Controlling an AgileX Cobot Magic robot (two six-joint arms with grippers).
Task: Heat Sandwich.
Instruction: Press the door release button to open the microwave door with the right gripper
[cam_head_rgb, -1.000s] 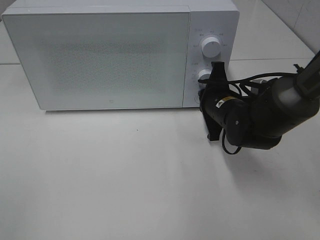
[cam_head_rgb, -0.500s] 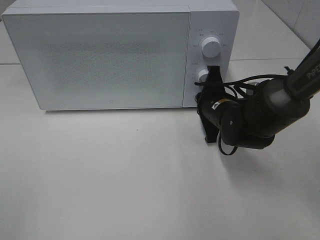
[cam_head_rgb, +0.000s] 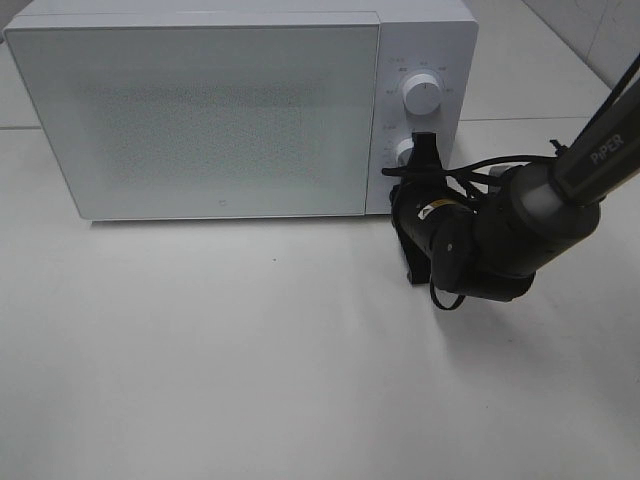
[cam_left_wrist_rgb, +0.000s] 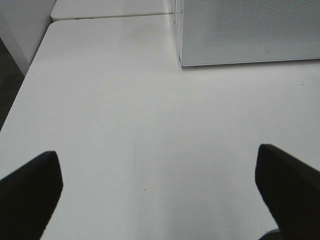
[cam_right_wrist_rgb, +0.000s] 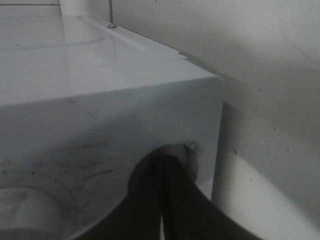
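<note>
Two grippers are in your views, and they are doing very different things. Your right gripper (cam_head_rgb: 425, 146) is up against the control panel (cam_head_rgb: 447, 60) of the white microwave (cam_head_rgb: 200, 120), at the lower knob (cam_head_rgb: 404, 152) and below the upper knob (cam_head_rgb: 421, 96). In your right wrist view its dark fingers (cam_right_wrist_rgb: 185, 200) lie pressed together with only a thin seam between them, and their tips (cam_right_wrist_rgb: 162, 162) meet at a round recess in the panel face. You cannot tell from these views whether they press on anything there.

Your left gripper (cam_left_wrist_rgb: 156, 152) hangs over the bare white worktop (cam_head_rgb: 250, 370), well apart from the microwave's front corner. Its fingers (cam_left_wrist_rgb: 30, 187) are spread wide with nothing between them.

The microwave door (cam_head_rgb: 195, 115) is shut, and its frosted, dotted front hides the inside. You cannot see the sandwich in any view, so you cannot tell where it is.
</note>
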